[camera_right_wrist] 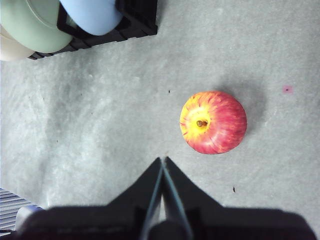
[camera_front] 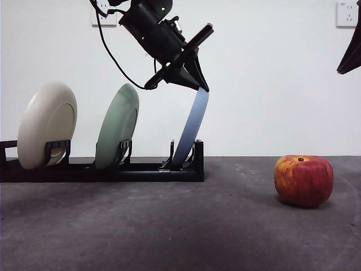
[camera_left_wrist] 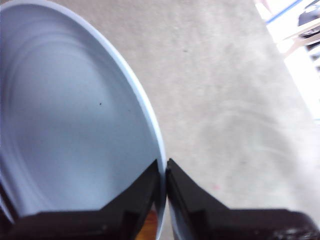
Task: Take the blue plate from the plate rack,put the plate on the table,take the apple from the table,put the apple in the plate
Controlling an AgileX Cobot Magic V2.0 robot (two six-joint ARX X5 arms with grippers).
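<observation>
The blue plate (camera_front: 192,127) stands tilted in the right end slot of the black plate rack (camera_front: 101,169) on the table (camera_front: 180,226). My left gripper (camera_front: 194,84) comes down from above and is shut on the plate's top rim; in the left wrist view its jaws (camera_left_wrist: 165,170) pinch the rim of the blue plate (camera_left_wrist: 70,120). The red apple (camera_front: 303,180) sits on the table at the right, apart from the rack. My right gripper (camera_right_wrist: 163,165) hangs shut and empty above the table near the apple (camera_right_wrist: 213,122). The blue plate (camera_right_wrist: 92,15) also shows in the right wrist view.
A pale green plate (camera_front: 117,127) and a cream-white plate (camera_front: 46,124) stand in the rack's middle and left slots. A white wall with outlets is behind. The right arm shows only as a black tip (camera_front: 351,53) at the top right.
</observation>
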